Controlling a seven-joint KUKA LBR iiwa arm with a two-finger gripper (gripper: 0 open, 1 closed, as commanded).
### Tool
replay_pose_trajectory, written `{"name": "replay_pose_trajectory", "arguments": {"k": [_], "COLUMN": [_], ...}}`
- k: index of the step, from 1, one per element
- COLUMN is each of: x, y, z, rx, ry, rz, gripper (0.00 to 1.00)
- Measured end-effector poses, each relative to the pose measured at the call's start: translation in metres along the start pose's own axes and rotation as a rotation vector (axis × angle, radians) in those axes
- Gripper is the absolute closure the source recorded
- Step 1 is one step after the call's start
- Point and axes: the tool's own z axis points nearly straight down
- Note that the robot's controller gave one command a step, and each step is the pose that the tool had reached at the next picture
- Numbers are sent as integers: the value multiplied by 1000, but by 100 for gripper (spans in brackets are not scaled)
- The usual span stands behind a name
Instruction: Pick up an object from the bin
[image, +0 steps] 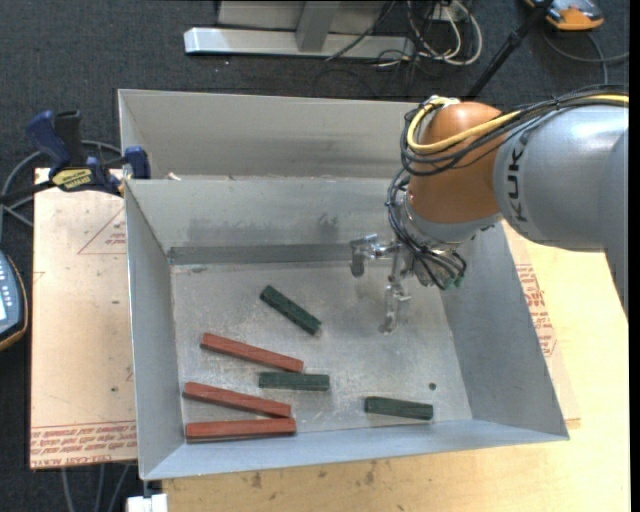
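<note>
**Bin seen from above, with the arm (560, 190) entering from 3 o'clock.** The gripper (376, 286) hangs over bare floor of the grey metal bin (150, 300), toward 2 o'clock from the floor's centre. Its two fingers (392, 310) stand wide apart with nothing between them.

Six loose bars lie flat on the floor, none touching the gripper:
- The slanted green bar (290, 309) is nearest, close to the centre and at about 8 o'clock from the gripper.
- The middle green bar (294, 381) lies toward 6 o'clock of the floor, just beside the red-brown ones.
- The corner green bar (398, 407) lies at 5 o'clock of the floor, roughly at 6 o'clock from the gripper.
- Three red-brown bars are grouped at 7 to 8 o'clock: an upper red bar (251, 352), a middle red bar (237, 399) and a lowest red bar (240, 429) by the near wall.

**Step in hand (judged):** approach. No bar is yet straddled or grasped.

**Next move (judged):** the gripper must travel over one bar and turn so that its fingers span the bar's narrow width. It must then descend to the floor and close. The slanted green bar looks the most convenient, being nearest and having free floor on both long sides. The lowest red bar probably leaves little room for a finger beside the wall.
</note>
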Motion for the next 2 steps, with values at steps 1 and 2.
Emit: {"name": "replay_pose_trajectory", "arguments": {"k": [1, 2], "x": [-29, -8], "y": [62, 117], "z": [24, 30], "rx": [-1, -1], "ry": [-5, -2], "rz": [187, 290], "gripper": [0, 0]}}
